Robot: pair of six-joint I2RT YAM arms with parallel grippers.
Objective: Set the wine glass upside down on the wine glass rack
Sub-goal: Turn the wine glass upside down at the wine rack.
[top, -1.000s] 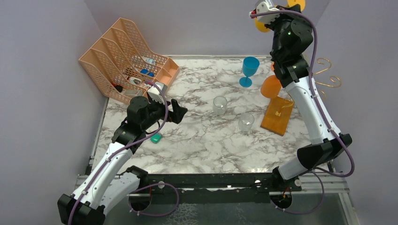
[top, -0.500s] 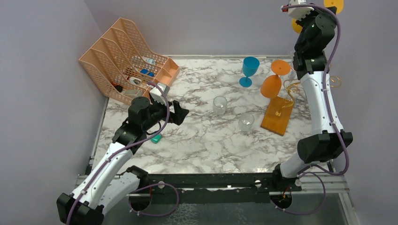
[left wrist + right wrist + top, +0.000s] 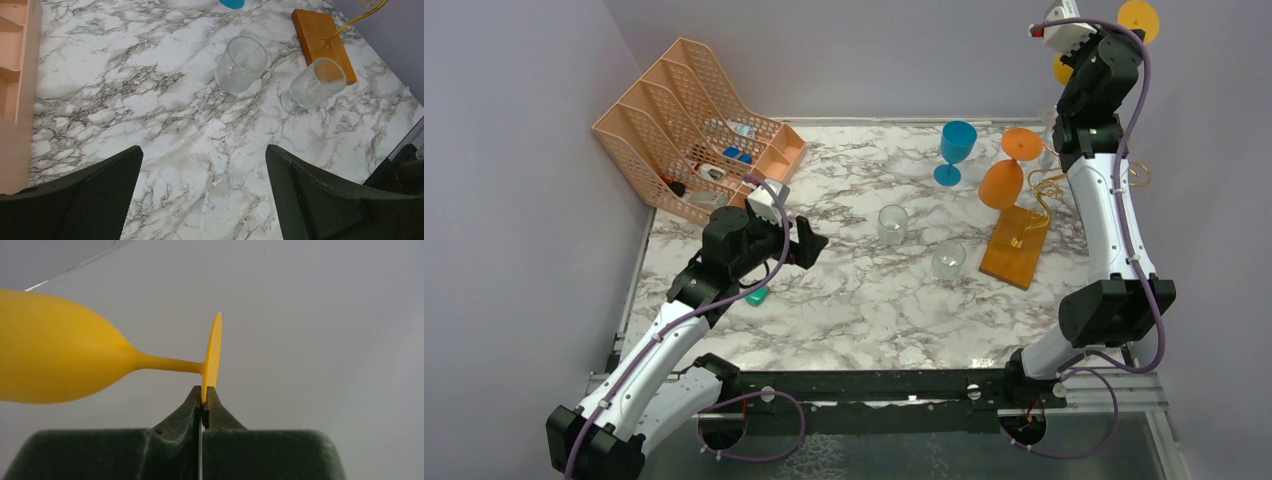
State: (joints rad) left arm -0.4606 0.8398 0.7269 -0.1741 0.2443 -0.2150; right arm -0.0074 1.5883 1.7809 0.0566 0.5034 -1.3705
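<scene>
A yellow wine glass (image 3: 55, 360) lies sideways in the right wrist view. My right gripper (image 3: 204, 395) is shut on the rim of its round foot (image 3: 1138, 18), held high at the back right above the table. The wine glass rack stands below it, with gold wire arms (image 3: 1046, 188) on an orange-brown wooden base (image 3: 1016, 247). An orange wine glass (image 3: 1003, 182) hangs upside down on the rack. My left gripper (image 3: 810, 240) hovers open over the marble table (image 3: 165, 115) at the left, with nothing between its fingers (image 3: 320, 195).
Two clear ribbed glasses (image 3: 892, 224) (image 3: 948, 260) stand mid-table near the rack base. A blue wine glass (image 3: 956, 148) stands at the back. A peach mesh file organiser (image 3: 692, 120) fills the back left corner. A small teal object (image 3: 757, 295) lies by the left arm.
The right arm has swung to the right with the yellow glass, uncovering the rack and the hanging orange glass. The left arm has barely moved.
</scene>
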